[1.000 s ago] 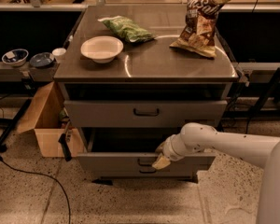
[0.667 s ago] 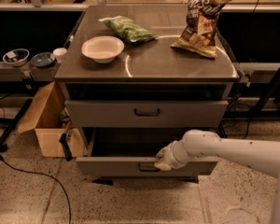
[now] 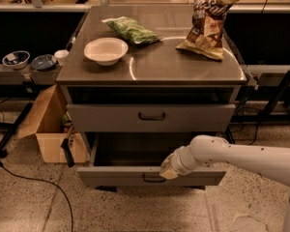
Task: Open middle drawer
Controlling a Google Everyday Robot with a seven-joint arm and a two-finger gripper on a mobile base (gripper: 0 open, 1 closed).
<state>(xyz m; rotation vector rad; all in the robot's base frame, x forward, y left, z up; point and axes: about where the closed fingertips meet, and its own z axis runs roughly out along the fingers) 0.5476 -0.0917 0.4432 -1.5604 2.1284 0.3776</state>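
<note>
Far left, two dark bowls (image 3: 15,58) and one pale cup (image 3: 61,56) sit on a low ledge. One open cardboard box (image 3: 48,129) stands on the floor beside the desk (image 3: 174,64). The desk carries one white bowl (image 3: 105,50), one green bag (image 3: 132,29) and one chip bag (image 3: 209,23). Two handled fronts show: the upper drawer (image 3: 111,118) and, beneath it, the middle drawer (image 3: 116,176), pulled well out. The single pincer (image 3: 169,170) rests at that front's top edge, just right of its loop handle (image 3: 152,178); spread or pinching, I cannot tell.

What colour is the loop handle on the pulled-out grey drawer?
Near-black loop handle, camera view; gripper at grey metal middle drawer rim.
</note>
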